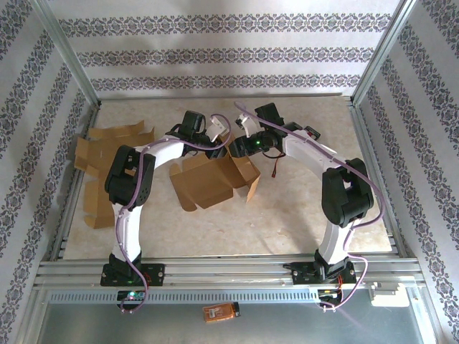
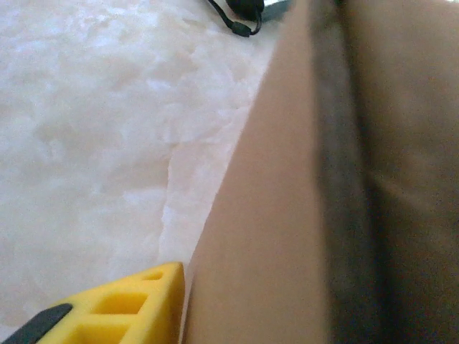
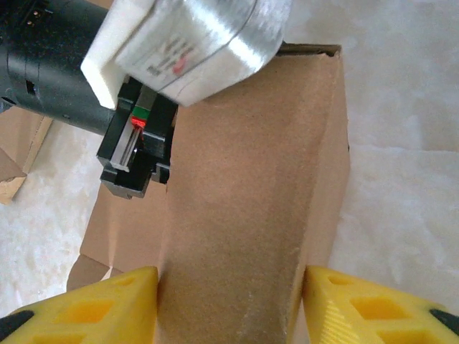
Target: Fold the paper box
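Seeing one yellow finger (image 2: 122, 304) of the left gripper (image 1: 215, 140), the other cut off by blurred cardboard, so I can't tell its grip. Right gripper (image 3: 229, 308) is pinching a folded panel of the brown paper box (image 1: 208, 179), which is lying half-formed mid-table (image 1: 301, 215), flaps splaying. Patterned wallpaper (image 1: 215, 54) is ringing the cell.

Bright even light, soft shadows, paper box (image 2: 272, 236) blurred close-up
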### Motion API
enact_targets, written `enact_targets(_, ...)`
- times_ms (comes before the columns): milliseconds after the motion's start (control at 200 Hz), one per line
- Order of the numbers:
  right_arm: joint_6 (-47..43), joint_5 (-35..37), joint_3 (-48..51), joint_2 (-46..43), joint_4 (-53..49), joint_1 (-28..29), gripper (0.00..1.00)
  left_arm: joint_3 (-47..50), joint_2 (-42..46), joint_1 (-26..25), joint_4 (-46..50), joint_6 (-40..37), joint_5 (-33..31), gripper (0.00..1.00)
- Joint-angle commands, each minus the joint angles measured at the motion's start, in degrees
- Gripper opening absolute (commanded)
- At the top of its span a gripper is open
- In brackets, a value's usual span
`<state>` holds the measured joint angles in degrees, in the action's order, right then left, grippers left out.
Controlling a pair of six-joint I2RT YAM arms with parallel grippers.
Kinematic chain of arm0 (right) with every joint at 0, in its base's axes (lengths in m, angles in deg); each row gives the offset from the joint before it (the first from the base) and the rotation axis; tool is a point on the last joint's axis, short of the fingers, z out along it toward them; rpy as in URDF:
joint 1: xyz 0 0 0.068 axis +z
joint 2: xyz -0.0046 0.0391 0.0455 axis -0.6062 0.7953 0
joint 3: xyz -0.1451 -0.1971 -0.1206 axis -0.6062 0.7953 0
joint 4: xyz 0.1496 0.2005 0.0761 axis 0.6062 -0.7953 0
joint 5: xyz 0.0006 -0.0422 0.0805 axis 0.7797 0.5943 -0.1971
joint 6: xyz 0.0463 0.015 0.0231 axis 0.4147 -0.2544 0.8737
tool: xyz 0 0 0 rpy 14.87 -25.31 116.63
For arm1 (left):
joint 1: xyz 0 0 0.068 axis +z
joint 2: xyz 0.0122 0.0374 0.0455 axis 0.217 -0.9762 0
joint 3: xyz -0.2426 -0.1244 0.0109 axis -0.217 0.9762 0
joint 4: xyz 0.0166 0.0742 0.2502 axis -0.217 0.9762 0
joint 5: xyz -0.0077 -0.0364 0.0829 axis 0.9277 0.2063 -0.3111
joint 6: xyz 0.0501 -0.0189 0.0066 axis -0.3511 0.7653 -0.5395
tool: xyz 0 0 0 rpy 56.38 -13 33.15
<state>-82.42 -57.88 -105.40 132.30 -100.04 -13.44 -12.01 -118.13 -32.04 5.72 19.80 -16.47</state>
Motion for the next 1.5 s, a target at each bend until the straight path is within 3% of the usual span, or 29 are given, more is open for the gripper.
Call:
enact_targets(0, -1.55, -0.54, -0.60, 1.84, -1.32, 0.60, 0.53, 0.52, -1.52, -0.94, -7.28, 4.17, 0.78, 0.27)
enact_targets(220, -0.89, -0.83, -0.12, 1.24, -1.15, 0.47, 0.53, 5.31, -1.10, -1.10, -20.57, 15.02, -4.26, 0.00)
enact_targets(375, 0.00, -1.44, 0.02, 0.71, -0.63, 0.47, 0.53, 7.54, 0.22, -2.56, -20.50, 18.75, -13.93, 0.00)
enact_targets(475, 0.00, -1.36, -0.06, 0.74, -0.55, 0.47, 0.53, 8.53, 0.77, -3.24, -20.12, 18.44, -16.87, 0.24)
enact_targets(565, 0.18, -1.45, -0.15, 1.04, -0.45, 0.47, 0.53, 8.23, 0.87, -3.51, -19.93, 18.66, -16.96, 0.26)
enact_targets(645, 0.53, -1.76, -0.08, 1.22, -0.23, 0.47, 0.52, 8.04, 0.45, -3.51, -21.07, 19.46, -16.88, 0.20)
enact_targets(740, 1.28, -1.89, 0.10, 0.99, 0.32, 0.47, 0.52, 7.47, -0.18, -3.60, -20.95, 19.76, -17.94, 0.00)
enact_targets(864, 5.09, -0.36, 0.54, -0.99, 1.48, 0.23, 0.57, 9.46, 1.34, -4.60, -20.15, 19.29, -23.56, 0.00)
enact_targets(929, 9.99, 2.91, 0.79, -2.93, 2.72, -0.18, 0.66, 11.71, 3.18, -5.28, -19.76, 19.32, -27.03, 0.00)
enact_targets(1134, 28.42, 24.32, 1.60, -9.13, 0.96, -0.25, 0.71, 19.63, 9.82, -9.08, -19.68, 23.40, -43.03, 0.00)
enact_targets(1294, 34.71, 32.13, 2.39, -14.58, -3.37, 0.25, 0.75, 21.26, 12.15, -14.35, -15.01, 28.81, -58.81, 0.00)
enact_targets(1374, 37.62, 33.66, 5.30, -17.63, -3.15, 0.44, 0.75, 22.40, 13.53, -16.41, -13.73, 32.54, -61.83, 0.00)
enact_targets(1494, 39.72, 33.51, 8.54, -20.75, -2.65, 0.73, 0.74, 24.43, 16.19, -18.25, -14.21, 35.90, -60.39, 0.27)
